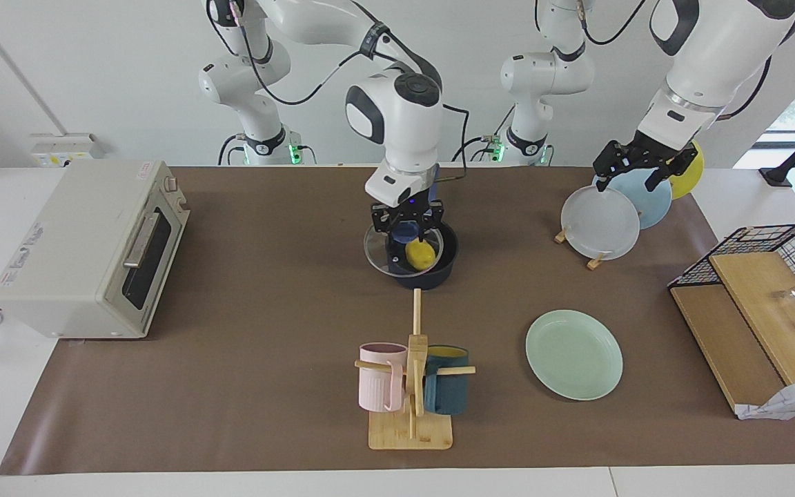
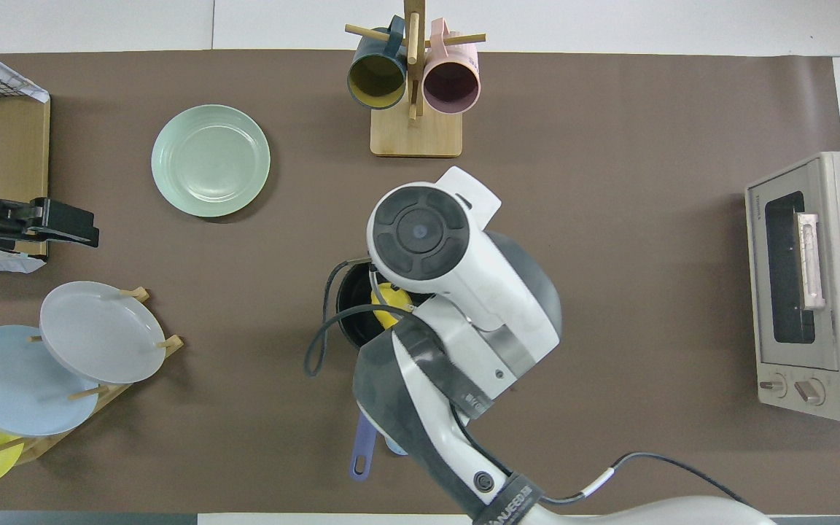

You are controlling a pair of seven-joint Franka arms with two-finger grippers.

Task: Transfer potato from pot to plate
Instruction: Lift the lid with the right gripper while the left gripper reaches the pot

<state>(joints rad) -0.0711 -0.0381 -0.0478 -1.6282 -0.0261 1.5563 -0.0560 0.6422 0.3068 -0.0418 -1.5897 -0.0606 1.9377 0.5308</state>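
Pot (image 1: 432,275): we see the dark navy saucepan at mid-table with the yellow potato (image 1: 421,255) inside it; a clear glass lid (image 1: 377,250) hangs tilted from the right gripper.
Plate (image 1: 574,354): the mint-green plate lies bare, at about 4 o'clock from the pot in the facing view, farther from the robots.
Right gripper (image 1: 408,238): it is above the pot; the potato sits below its fingertips, and the fingers grip the lid, not the potato.
Left gripper (image 1: 635,171): it waits over the plate rack (image 1: 597,261), fingers spread, holding nothing.
Hidden: in the overhead view the right arm covers most of the pot; only a sliver of potato and the blue handle (image 2: 364,448) show.
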